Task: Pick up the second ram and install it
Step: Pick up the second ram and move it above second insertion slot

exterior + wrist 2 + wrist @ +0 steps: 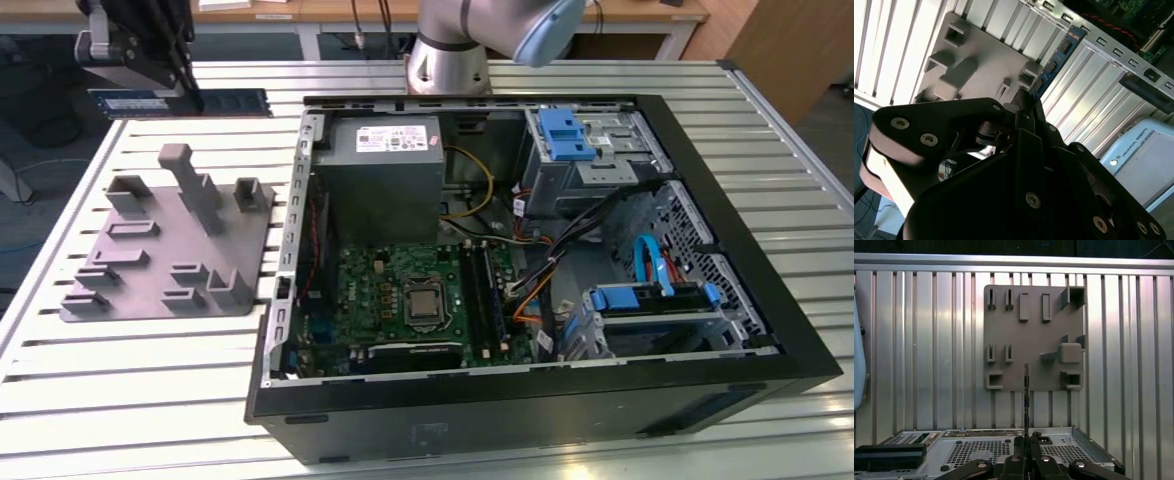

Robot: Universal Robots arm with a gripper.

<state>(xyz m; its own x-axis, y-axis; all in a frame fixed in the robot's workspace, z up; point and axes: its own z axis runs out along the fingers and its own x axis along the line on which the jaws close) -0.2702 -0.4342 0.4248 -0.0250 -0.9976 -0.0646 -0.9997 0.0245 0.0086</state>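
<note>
Tool: the black gripper (pixel 178 88) is clamped on the second ram (pixel 234 100), a thin, flat, dark blue memory stick. It's pinched around the middle, so both ends poke out.

Where the stick is: up in the air at the exterior view's left, near the far end of the grey plastic fixture plate (pixel 147 270) on the silver slatted table (pixel 134 380). It's well apart from the open black computer case (pixel 534 400).

Where it belongs: the long black memory slots (pixel 483 295) on the green motherboard (pixel 387 290) inside that case.

Doing it well: my take is to hold the stick level and square in the grip, line its long edge up with a slot, and press straight down, not at an angle. The cables near the slots look like a snag risk.

Exterior view: shows the case, the slots and how far off the stick is.

First wrist view: the second ram (pixel 1026 395) is edge-on, a thin line running straight out of the gripper (pixel 1026 455), handy for spotting tilt.

Second wrist view: the stick's flat face with its chips (pixel 1056 62) sticks out past the gripper (pixel 1024 112).
</note>
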